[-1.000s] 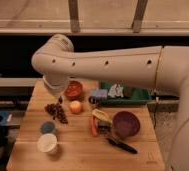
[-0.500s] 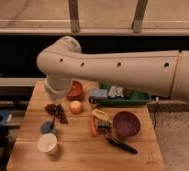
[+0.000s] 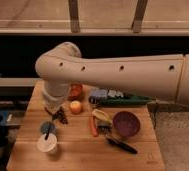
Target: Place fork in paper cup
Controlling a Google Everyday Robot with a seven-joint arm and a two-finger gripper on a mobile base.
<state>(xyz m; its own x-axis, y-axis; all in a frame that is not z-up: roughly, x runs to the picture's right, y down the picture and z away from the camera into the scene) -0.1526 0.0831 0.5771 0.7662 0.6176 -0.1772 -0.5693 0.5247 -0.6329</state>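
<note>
Hand: my hand [image 3: 57,114] is hanging high over the left half of the worktop [image 3: 138,155], just below the big pale elbow [image 3: 60,65]; its fingers are pressed together, and I am judging they are pinching the fork.
Fork: the fork [image 3: 48,130] is showing as a thin dark line slanting down from the hand toward the front left, crossing in front of the small blue-grey cup [image 3: 48,128].
Paper cup: the paper cup [image 3: 47,144] is standing upright near the front-left edge, just in front of the blue-grey cup.
Step in hand: I am judging that I am carrying the fork's lower tip over the cream rim.
Doing it well: I am aiming to centre the tip over the paper cup, not its blue-grey neighbour, lower it inside, then release gently so the light cup is not tipping.
Neighbours: the orange ball [image 3: 76,106] and purple bowl [image 3: 126,123] are sitting well clear to the right.
</note>
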